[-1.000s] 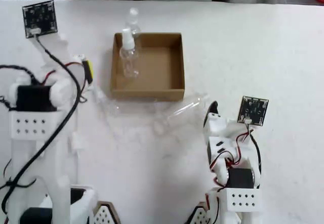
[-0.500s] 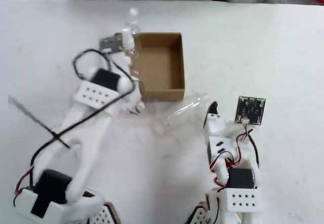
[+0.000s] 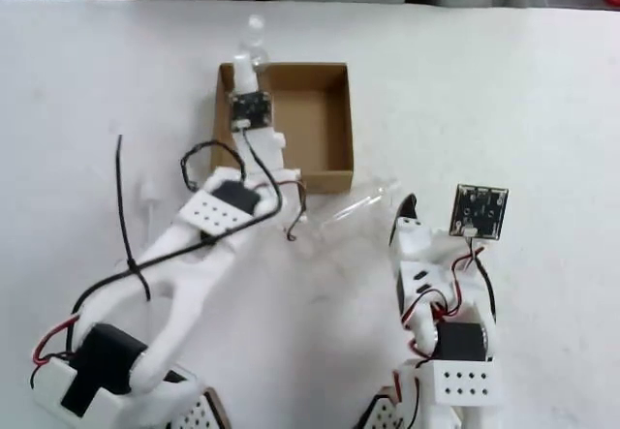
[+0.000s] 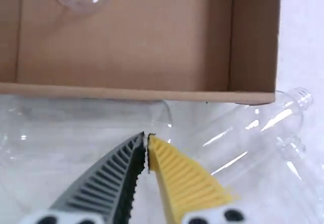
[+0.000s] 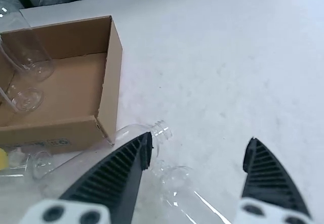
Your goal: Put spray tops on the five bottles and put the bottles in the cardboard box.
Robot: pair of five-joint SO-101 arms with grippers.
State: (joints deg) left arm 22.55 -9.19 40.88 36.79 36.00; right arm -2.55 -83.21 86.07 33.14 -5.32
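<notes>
Clear plastic bottle (image 3: 354,206) lies uncapped on the bench (image 3: 504,90) against the cardboard box (image 3: 334,179) front wall, neck toward the right gripper (image 5: 199,142), whose fingers are spread wide. The left gripper (image 4: 147,139), fingers pressed together and empty, is apparently beside the bottle's base.

The left arm (image 3: 179,264) and right arm (image 3: 418,255) are white plastic, with black motor blocks (image 3: 463,340) and dot-perforated panels (image 3: 221,214) — black cables (image 3: 121,216) and thin red wires (image 3: 441,303) trail along them. The left tool (image 4: 147,145) pairs a grey-black ribbed finger with a yellow one; the right tool (image 5: 198,150) has both black.
</notes>
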